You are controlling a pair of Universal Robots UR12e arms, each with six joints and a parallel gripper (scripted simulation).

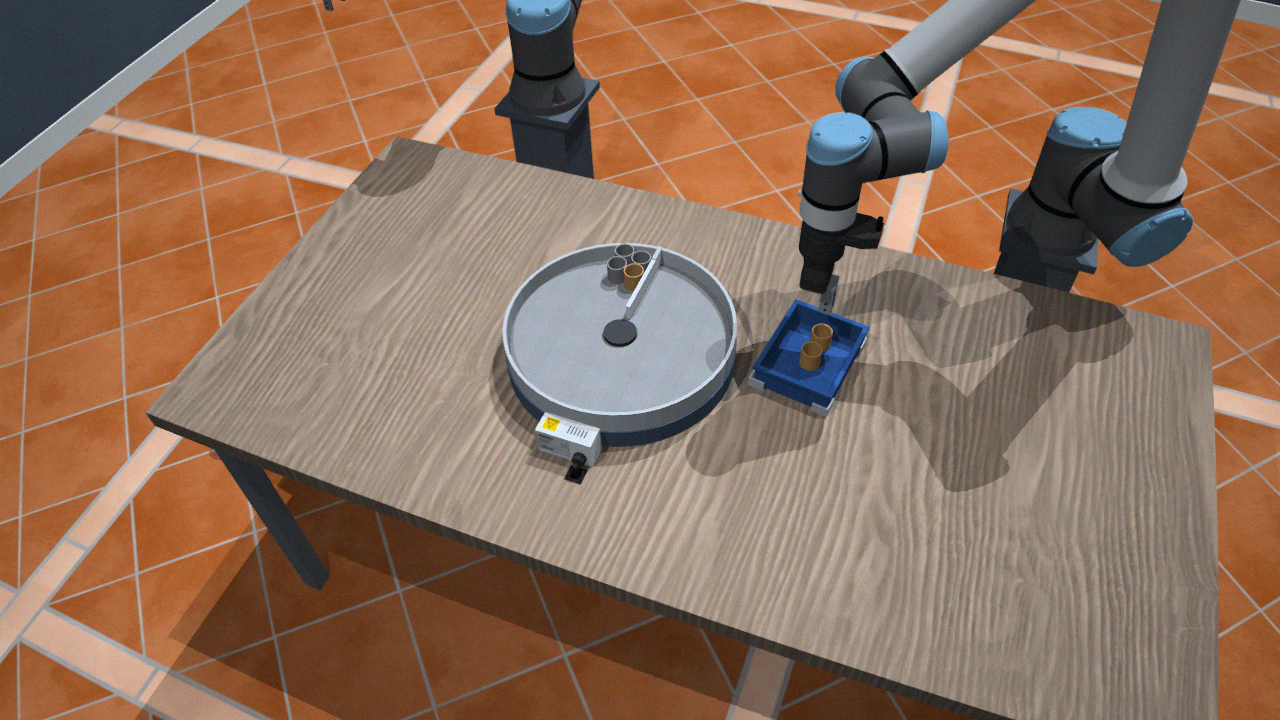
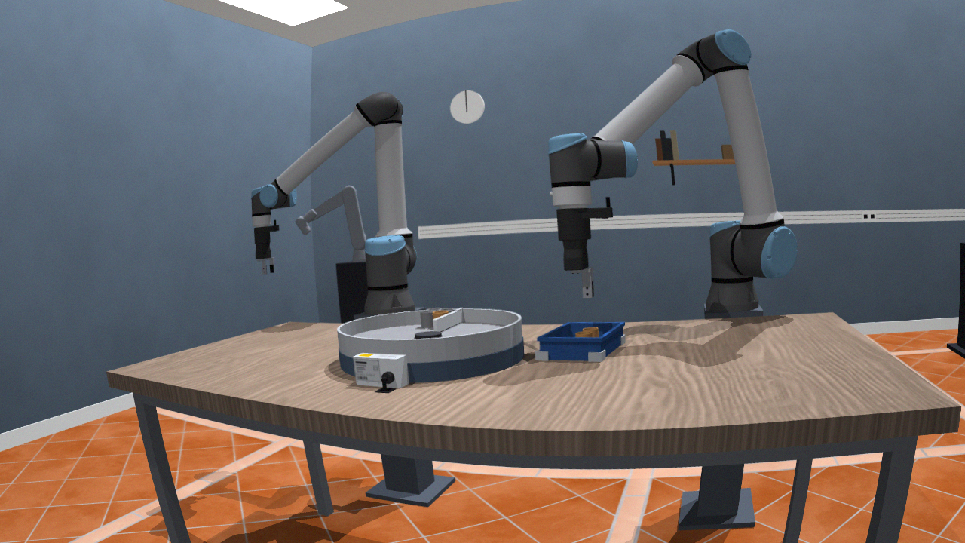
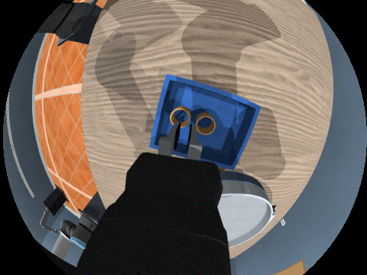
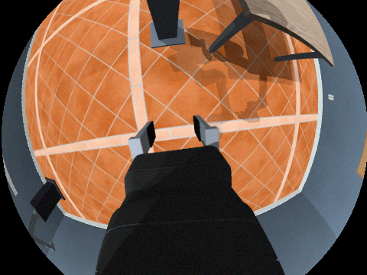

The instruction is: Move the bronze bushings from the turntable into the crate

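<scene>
Two bronze bushings stand upright in the blue crate: one nearer the turntable, one beside it. The crate sits level within its white corner guides. Another bronze bushing stands on the turntable by the divider, among three steel bushings. My left gripper is partly open and empty, above the crate. My right gripper is wide open and empty, far off over the floor.
A low divider bar runs from the hub to the turntable's raised rim. A white control box with a black knob sits at its front. The crate stands close to the turntable's right in the top view.
</scene>
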